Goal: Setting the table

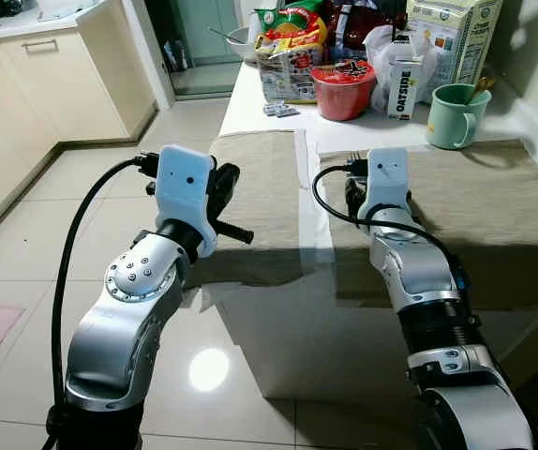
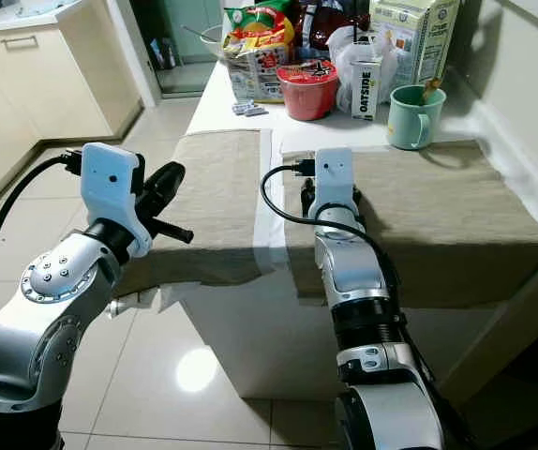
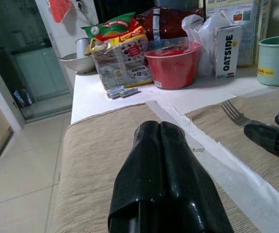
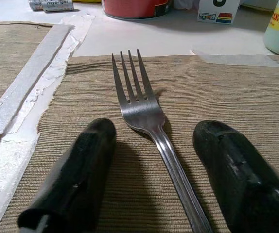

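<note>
A silver fork (image 4: pixel 144 111) lies flat on the right beige placemat (image 1: pixel 494 206), tines pointing toward the back of the table. My right gripper (image 4: pixel 156 131) is open and low over the mat, one black finger on each side of the fork's handle, not closed on it. The fork's tines (image 3: pixel 234 114) also show in the left wrist view. My left gripper (image 3: pixel 160 127) is shut on nothing and hovers over the near part of the left beige placemat (image 1: pixel 260 187). Both mats lie side by side on the white table (image 1: pixel 250 103).
At the back of the table stand a mint mug (image 1: pixel 455 114), a red bowl (image 1: pixel 342 89), an Oatside carton (image 1: pixel 403 86), snack bags (image 1: pixel 292 42) and a tall box (image 1: pixel 452 37). A wall runs along the right; cabinets (image 1: pixel 35 84) and tiled floor (image 1: pixel 203 366) lie to the left.
</note>
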{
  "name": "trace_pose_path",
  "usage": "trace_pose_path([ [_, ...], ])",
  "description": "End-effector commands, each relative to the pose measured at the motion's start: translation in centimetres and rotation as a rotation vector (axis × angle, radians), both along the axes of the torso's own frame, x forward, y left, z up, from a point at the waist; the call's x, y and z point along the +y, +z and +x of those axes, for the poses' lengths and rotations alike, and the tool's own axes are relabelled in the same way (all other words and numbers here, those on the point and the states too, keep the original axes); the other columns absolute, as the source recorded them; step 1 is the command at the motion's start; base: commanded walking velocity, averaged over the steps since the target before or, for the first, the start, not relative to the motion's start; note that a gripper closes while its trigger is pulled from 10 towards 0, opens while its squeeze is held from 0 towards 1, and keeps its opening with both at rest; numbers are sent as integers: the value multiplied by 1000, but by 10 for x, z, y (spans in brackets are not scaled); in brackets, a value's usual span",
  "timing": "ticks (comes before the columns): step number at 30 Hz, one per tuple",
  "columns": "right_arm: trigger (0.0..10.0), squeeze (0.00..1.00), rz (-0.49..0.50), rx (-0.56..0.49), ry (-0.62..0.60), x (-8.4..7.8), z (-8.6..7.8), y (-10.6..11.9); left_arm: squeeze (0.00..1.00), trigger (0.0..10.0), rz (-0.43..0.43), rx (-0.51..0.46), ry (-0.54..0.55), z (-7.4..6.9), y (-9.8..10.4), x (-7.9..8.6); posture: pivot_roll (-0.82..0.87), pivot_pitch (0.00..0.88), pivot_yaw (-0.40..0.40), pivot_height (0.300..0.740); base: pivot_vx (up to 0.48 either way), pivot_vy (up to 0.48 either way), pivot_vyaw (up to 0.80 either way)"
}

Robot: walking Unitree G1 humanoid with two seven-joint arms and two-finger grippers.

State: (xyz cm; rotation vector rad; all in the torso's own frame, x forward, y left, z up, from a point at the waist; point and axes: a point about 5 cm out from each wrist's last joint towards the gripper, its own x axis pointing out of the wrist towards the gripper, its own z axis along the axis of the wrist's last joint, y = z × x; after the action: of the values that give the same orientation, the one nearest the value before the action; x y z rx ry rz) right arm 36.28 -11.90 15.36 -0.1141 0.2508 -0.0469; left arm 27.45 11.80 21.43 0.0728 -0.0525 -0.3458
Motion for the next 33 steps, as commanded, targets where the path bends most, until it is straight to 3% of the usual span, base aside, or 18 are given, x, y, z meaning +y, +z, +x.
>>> trace_pose_path([
  [1, 0, 0, 46, 141, 18, 5, -8, -29, 0, 10000, 5, -18, 9, -1, 6, 3, -70, 29, 157, 740, 0, 0, 0],
  [2, 0, 0, 48, 141, 20, 6, -8, -29, 0, 10000, 5, -17, 9, -1, 6, 3, -69, 30, 156, 740, 0, 0, 0],
  [3, 0, 227, 52, 142, 24, 6, -8, -30, 0, 10000, 3, -15, 10, -1, 6, 3, -69, 30, 156, 740, 0, 0, 0],
  [5, 0, 227, 60, 148, 31, 7, -8, -30, 0, 10000, 1, -14, 11, -1, 6, 3, -69, 30, 156, 740, 0, 0, 0],
  [6, 0, 0, 62, 152, 41, 7, -9, -30, 0, 10000, 0, -13, 12, -1, 6, 3, -69, 32, 155, 740, 0, 0, 0],
  [21, 0, 0, 49, 126, 68, 10, -10, -28, 0, 10000, 3, -9, 12, -2, 6, 4, -67, 30, 157, 740, 0, 0, 0],
  [25, 0, 0, 36, 19, 76, 12, -7, -11, 0, 10000, 6, -11, 12, -2, 7, 4, -67, 29, 156, 740, 0, 0, 0],
  [29, 0, 0, -21, -220, 102, 17, -3, 31, 0, 10000, 9, -12, 13, -1, 7, 4, -67, 26, 156, 740, 0, 0, 0],
  [33, 0, 0, -33, -315, 107, 17, -3, 46, 0, 10000, 10, -14, 12, -1, 7, 4, -68, 22, 155, 740, 0, 0, 0],
])
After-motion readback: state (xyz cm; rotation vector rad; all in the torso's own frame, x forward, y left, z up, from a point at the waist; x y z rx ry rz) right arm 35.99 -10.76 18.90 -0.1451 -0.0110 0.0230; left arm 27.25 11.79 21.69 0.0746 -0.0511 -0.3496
